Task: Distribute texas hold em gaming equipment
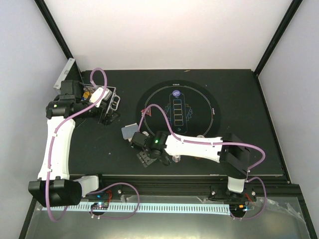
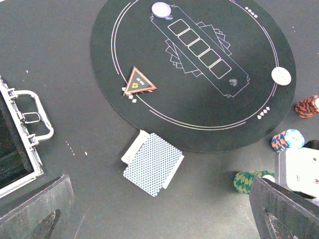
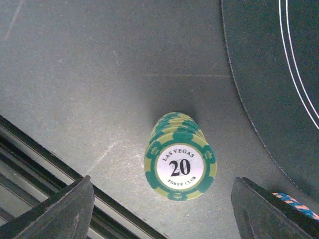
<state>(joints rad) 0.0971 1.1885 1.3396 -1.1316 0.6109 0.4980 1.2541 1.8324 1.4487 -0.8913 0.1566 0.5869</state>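
A stack of green poker chips, top chip marked 20, stands on the table beside the round black mat. My right gripper is open just above it, one finger on each side. The stack also shows in the left wrist view, next to a blue-white stack and a brown-red stack. A few grey-blue-backed cards lie by the mat's edge. On the mat sit a red triangle marker, a white disc and a purple disc. My left gripper is open and empty, high above the table.
The round black mat with printed lines fills the table's middle. The open silver metal case lies at the left, under my left gripper. The table's front rail runs close to the green stack.
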